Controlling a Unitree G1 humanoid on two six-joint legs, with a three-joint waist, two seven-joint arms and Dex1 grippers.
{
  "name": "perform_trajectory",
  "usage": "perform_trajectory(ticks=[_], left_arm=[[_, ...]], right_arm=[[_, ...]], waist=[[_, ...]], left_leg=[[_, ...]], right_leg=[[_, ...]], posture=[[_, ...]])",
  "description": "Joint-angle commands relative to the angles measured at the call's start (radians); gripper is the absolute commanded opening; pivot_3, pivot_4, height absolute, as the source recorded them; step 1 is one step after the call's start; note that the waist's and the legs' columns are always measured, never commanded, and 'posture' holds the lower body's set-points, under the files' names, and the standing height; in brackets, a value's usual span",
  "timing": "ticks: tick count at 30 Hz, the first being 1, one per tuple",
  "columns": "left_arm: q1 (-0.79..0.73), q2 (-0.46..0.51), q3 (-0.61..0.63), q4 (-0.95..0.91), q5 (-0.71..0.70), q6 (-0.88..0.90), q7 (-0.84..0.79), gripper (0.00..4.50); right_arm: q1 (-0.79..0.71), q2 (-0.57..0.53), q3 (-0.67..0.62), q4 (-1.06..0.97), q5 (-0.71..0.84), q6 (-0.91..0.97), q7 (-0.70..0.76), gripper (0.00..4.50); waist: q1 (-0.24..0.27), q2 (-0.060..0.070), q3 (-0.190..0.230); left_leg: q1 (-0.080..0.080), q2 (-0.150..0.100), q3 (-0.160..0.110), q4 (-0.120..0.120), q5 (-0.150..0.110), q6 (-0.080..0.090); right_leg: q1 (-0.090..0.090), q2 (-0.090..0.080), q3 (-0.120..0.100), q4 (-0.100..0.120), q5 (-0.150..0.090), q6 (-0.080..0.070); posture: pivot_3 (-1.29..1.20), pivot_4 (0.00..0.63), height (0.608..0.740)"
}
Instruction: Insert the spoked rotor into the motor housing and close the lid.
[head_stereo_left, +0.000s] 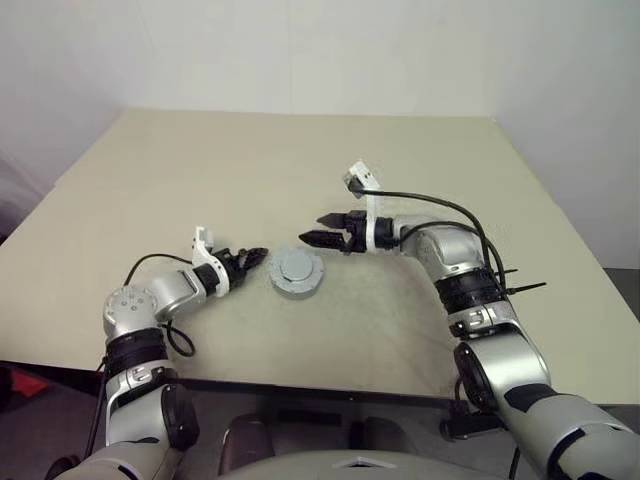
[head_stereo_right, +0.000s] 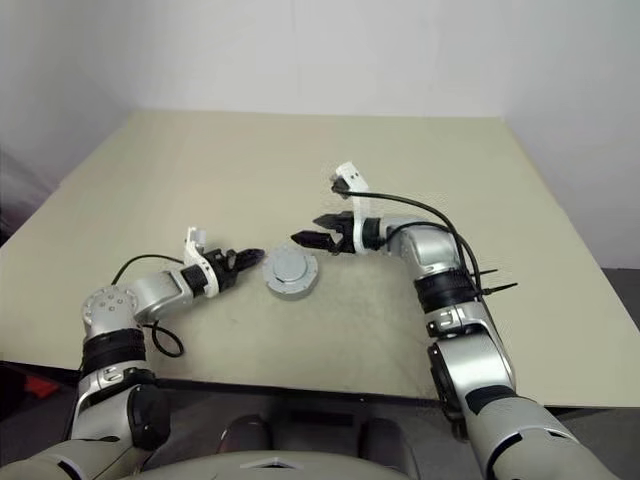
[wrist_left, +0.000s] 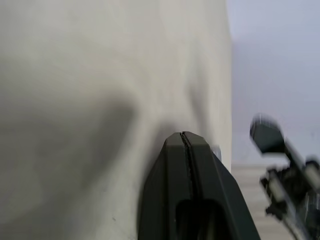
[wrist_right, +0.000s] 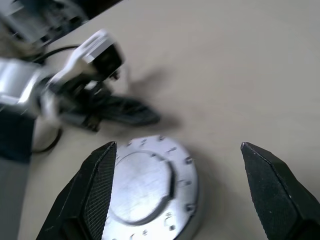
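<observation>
arms: silver-grey rounded shells, black ribbed joint bands | left gripper (head_stereo_left: 257, 255): two black tapered fingers, white wrist bracket | right gripper (head_stereo_left: 318, 228): black fingers with textured pads, white camera mount | cables: black, looping along both forearms

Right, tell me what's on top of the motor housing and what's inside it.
The lid sits flat on the motor housing, covering its whole top, on the table. Nothing rests on the lid. The inside is covered, so the rotor and windings cannot be seen.
</observation>
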Motion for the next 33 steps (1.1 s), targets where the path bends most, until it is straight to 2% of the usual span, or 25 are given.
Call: perform_trajectory(ticks=[1,6,15,26,27,30,31,33], left_arm=[[0.003,0.018,0.013,-0.033,-0.027,-0.011,-0.022,0.0],[0.011,0.033,0.011,-0.051,-0.036,-0.007,-0.035,0.0],[0.015,0.043,0.01,-0.064,-0.032,-0.013,-0.035,0.0],[0.021,0.055,0.022,-0.093,-0.046,-0.016,-0.024,0.0],[0.018,0.056,0.022,-0.093,-0.048,-0.016,-0.023,0.0],[0.012,0.057,0.021,-0.09,-0.052,-0.02,-0.02,0.0],[0.01,0.058,0.02,-0.088,-0.053,-0.021,-0.02,0.0],[0.007,0.057,0.017,-0.085,-0.054,-0.025,-0.02,0.0]], right_arm=[[0.05,-0.036,0.056,-0.084,-0.019,-0.164,0.103,4.47],[0.092,-0.033,0.129,-0.037,-0.1,-0.346,0.117,4.47],[0.038,0.053,0.119,0.133,-0.139,-0.431,0.048,4.47],[0.021,0.084,0.116,0.257,-0.171,-0.506,0.015,4.47],[0.019,0.085,0.115,0.266,-0.173,-0.511,0.013,4.08],[0.017,0.082,0.119,0.279,-0.18,-0.53,0.021,3.31],[0.016,0.083,0.118,0.282,-0.18,-0.532,0.021,3.17],[0.014,0.081,0.121,0.291,-0.192,-0.55,0.012,3.17]], waist=[[0.005,-0.001,0.0],[0.007,-0.001,0.0],[0.007,-0.002,0.0],[0.007,-0.002,0.0],[0.007,-0.002,0.0],[0.007,-0.002,0.0],[0.007,-0.002,0.0],[0.008,-0.002,0.0]], left_leg=[[-0.001,0.0,0.0,0.001,0.0,0.0],[-0.001,0.001,0.0,0.002,-0.001,0.001],[-0.001,0.001,0.0,0.008,-0.001,0.002],[-0.001,0.001,-0.001,0.009,-0.001,0.002],[-0.001,0.001,-0.001,0.009,-0.001,0.002],[-0.001,0.001,-0.001,0.011,-0.001,0.003],[0.0,0.001,-0.001,0.012,-0.001,0.003],[0.0,0.001,-0.001,0.013,-0.001,0.003]], right_leg=[[0.0,0.0,0.0,0.0,0.0,0.0],[-0.001,0.0,0.0,0.001,0.0,0.0],[-0.001,-0.001,0.0,0.004,0.001,-0.002],[0.0,0.0,-0.001,0.005,0.001,-0.002],[0.0,0.0,-0.001,0.006,0.001,-0.002],[0.0,-0.001,0.0,0.008,0.001,-0.002],[0.0,-0.001,0.0,0.008,0.001,-0.002],[0.001,-0.001,0.0,0.01,0.001,-0.002]], posture=[[0.0,0.0,0.74],[0.0,0.0,0.74],[0.0,0.0,0.74],[0.0,0.0,0.74],[0.0,0.0,0.74],[0.0,0.0,0.74],[0.0,0.0,0.74],[0.0,0.0,0.74]])
